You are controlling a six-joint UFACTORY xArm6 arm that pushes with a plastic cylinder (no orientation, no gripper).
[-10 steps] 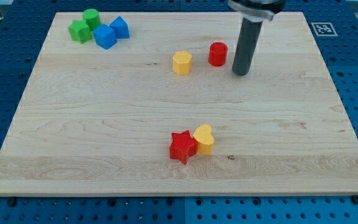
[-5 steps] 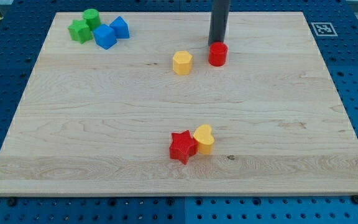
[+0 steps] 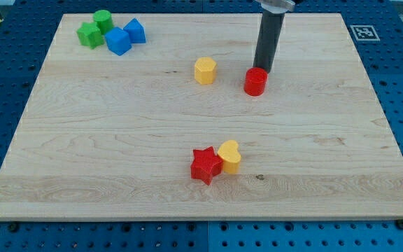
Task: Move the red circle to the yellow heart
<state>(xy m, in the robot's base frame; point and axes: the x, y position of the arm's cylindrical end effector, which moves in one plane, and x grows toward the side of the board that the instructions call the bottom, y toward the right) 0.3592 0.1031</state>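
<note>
The yellow heart (image 3: 230, 156) lies near the view's bottom, touching one red star (image 3: 206, 165). Above it, well apart and slightly right, sits the red circle (image 3: 255, 82). My tip (image 3: 262, 71), a bare rod with nothing to clasp, touches the circle's upper side. Farther: one yellow hexagon (image 3: 205, 71), two blue blocks (image 3: 125, 37), two green blocks (image 3: 95, 28).

red circle (image 3: 255, 81) upright, yellow heart (image 3: 229, 156) well apart
</note>
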